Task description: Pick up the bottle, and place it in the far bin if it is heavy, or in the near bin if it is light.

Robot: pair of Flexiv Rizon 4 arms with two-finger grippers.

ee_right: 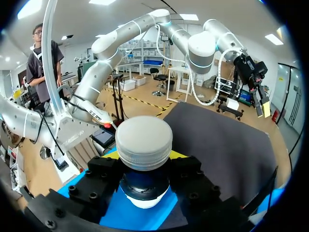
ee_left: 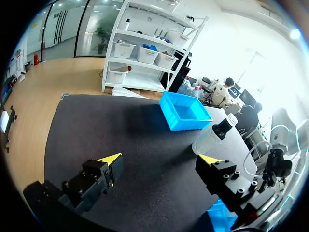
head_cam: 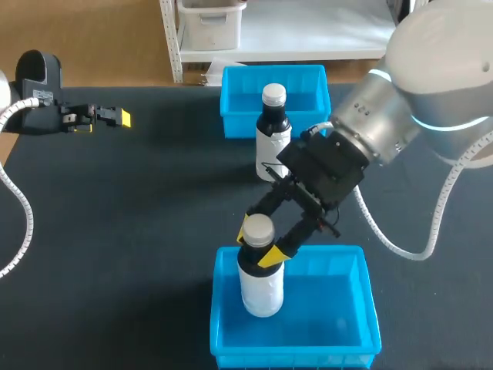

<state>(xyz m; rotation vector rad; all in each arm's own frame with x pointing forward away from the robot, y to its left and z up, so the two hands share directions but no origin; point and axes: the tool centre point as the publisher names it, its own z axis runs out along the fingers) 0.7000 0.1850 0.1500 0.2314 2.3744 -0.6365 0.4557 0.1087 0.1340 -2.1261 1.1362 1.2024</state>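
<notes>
Near bin: the blue plastic near bin (head_cam: 362, 339) lies closest to me. The white plastic bottle (head_cam: 262, 291) stands in its left part, long axis upright. I cannot tell whether its base touches the floor.
Right gripper: my right gripper (head_cam: 256, 247) is clamped on the bottle's neck, under the pale cap. The bottle hangs straight below the fingers, so lowering or lifting is vertical.
Beyond: a dark bottle with a white cap (head_cam: 273, 135) stands at the front wall of the blue far bin (head_cam: 308, 96).
Left gripper: my left gripper (ee_left: 161, 159) is spread wide and empty, well apart, so the right arm is nearer.
Views: the right wrist view shows both fingers on the neck. Only the head view shows the body inside the bin walls.
</notes>
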